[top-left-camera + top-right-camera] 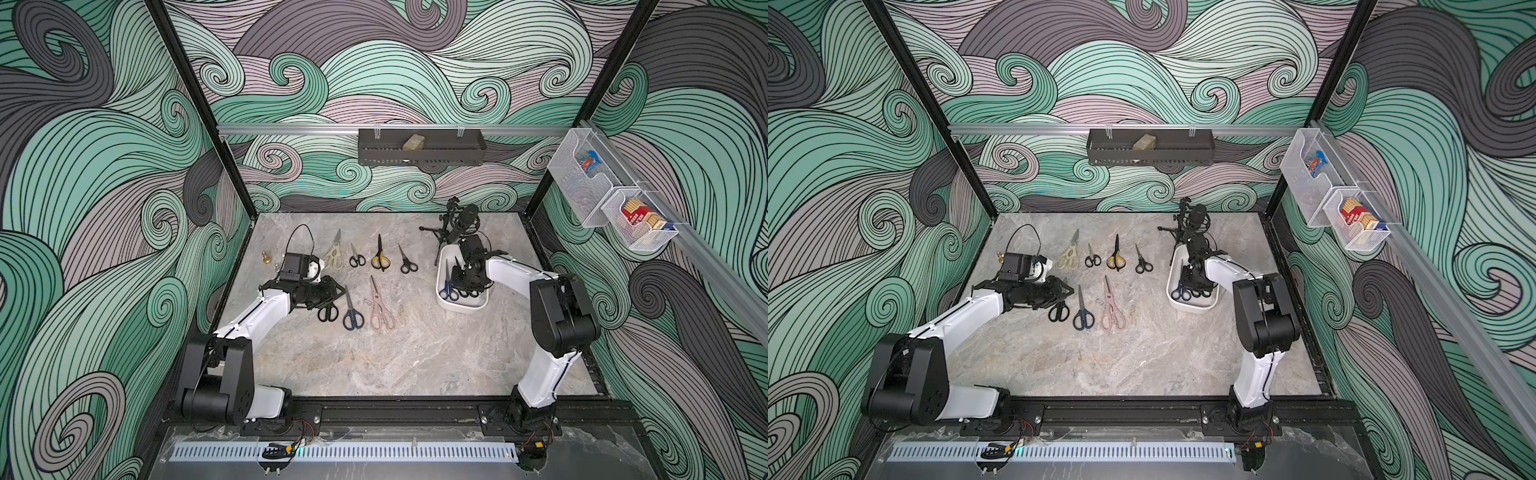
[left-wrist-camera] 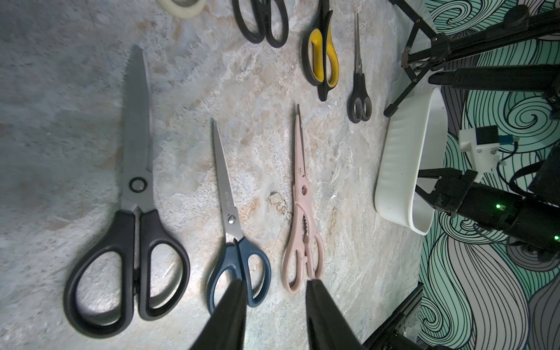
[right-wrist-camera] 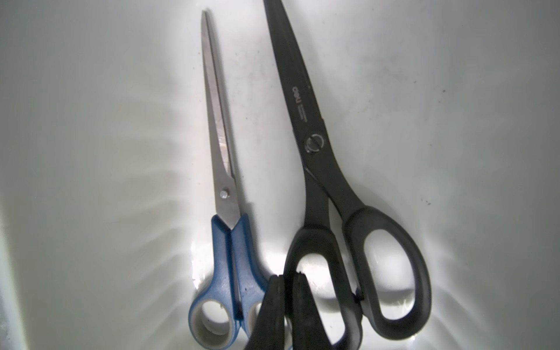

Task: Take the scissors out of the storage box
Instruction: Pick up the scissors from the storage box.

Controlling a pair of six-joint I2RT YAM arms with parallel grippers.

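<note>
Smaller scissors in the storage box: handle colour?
The smaller scissors have blue handles with pale grey loop linings; clearest in the right wrist view.

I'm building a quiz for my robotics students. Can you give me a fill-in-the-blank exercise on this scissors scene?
1. The storage box holds ___ pairs of scissors.
2. ___ pairs lie on the table outside it.
3. In the box, the silver-bladed pair beside the black pair has ___ handles.
4. The left tool is ___ and holds nothing.
Missing words: two; seven; blue; open.
</note>
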